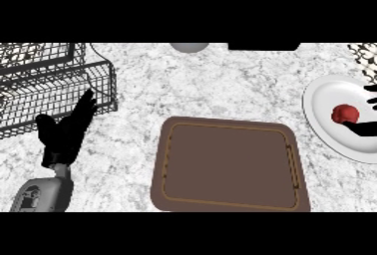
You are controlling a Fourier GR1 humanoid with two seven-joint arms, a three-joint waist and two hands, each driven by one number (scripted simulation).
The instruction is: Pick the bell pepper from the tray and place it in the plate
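The red bell pepper (344, 113) lies on the white plate (327, 94) at the counter's right edge. My right hand (362, 130) comes in from the right border, mostly cut off. Its thumb lies just below the pepper and its fingers (372, 102) stick out to the pepper's right, spread and apart from it. The brown tray (165, 164) sits in the middle with nothing on it. My left hand (65, 130) rests open at the left, fingers up, beside the wire basket.
A black wire basket (52, 84) fills the far left. A grey rounded object (190, 47) and a dark block (264, 46) stand at the back edge. A patterned object (364, 57) shows at the back right above the plate.
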